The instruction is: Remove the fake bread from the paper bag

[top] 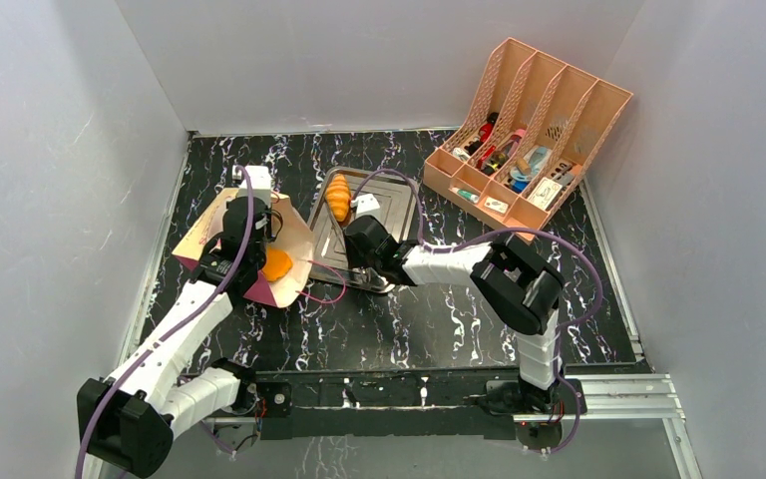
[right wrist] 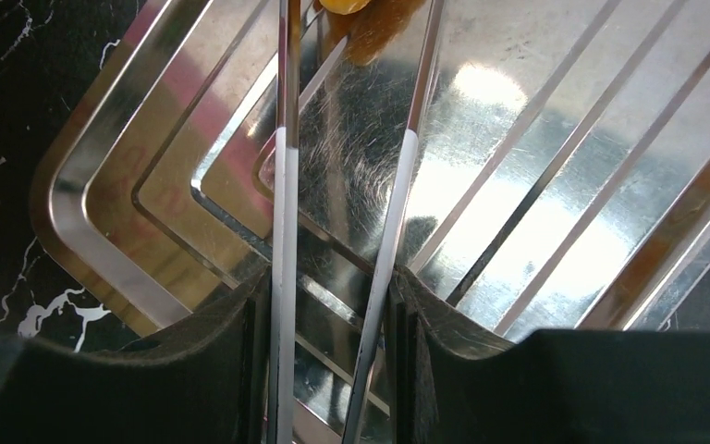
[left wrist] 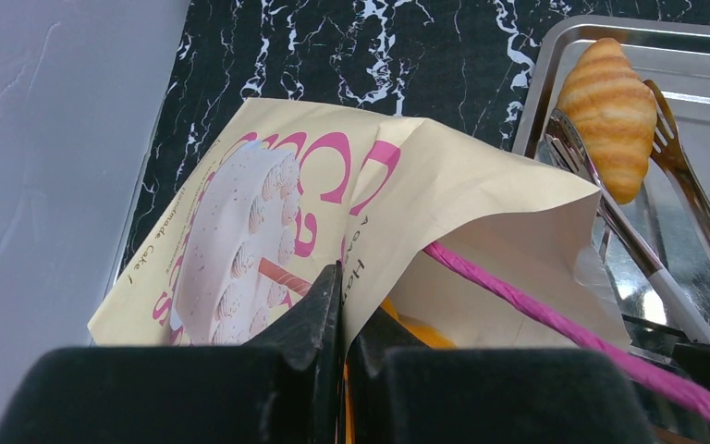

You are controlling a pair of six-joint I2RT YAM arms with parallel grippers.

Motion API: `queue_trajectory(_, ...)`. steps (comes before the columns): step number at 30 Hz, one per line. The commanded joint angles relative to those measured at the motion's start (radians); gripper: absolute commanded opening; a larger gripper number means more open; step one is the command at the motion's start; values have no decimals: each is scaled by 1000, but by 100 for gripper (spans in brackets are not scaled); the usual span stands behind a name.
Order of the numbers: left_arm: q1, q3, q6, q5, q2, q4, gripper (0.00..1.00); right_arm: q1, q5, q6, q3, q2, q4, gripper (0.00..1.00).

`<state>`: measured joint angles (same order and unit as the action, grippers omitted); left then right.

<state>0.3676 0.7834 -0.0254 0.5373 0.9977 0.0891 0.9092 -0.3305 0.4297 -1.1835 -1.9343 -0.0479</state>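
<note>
The cream-and-magenta paper bag (top: 197,238) lies on its side, mouth toward the steel tray (top: 399,195); we read pink "Ca" and "handmade Cake". Our left gripper (left wrist: 342,277) pinches its upper lip; an orange bread piece (top: 277,264) shows in the mouth. Our right gripper (right wrist: 333,296) clamps steel tongs (right wrist: 284,185), tips flanking the golden croissant (left wrist: 610,116) on the tray, its long axis pointing away from us. A peach plastic file rack (top: 529,130) stands far right.

"What is the right gripper (right wrist: 333,305) holding?"

"A pair of metal tongs (right wrist: 284,185). Its black fingers (right wrist: 231,361) press on the outer sides of the two arms, which stand slightly apart."

"And underneath?"

"A polished steel tray (right wrist: 102,250) with a stepped rim, on a black marbled table (right wrist: 0,111). A sliver of orange fake bread (right wrist: 347,5) shows at the top edge, between the tong arms."
</note>
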Motion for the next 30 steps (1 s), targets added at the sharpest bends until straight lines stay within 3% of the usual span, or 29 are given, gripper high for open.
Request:
queue_trajectory(1,-2,-7,9,-8,-34,-32,0,-11,17,31,-38,18,-77,27)
queue_trajectory(7,-2,-13,7,-10,-39,-32,0,-10,27,42,-5,35,-79,40)
queue_trajectory(13,-2,-16,9,-8,-36,-35,0,-12,30,50,26,42,-76,45)
queue_trajectory(30,-2,5,-1,-1,-21,-23,0,-7,66,56,152,168,-86,42)
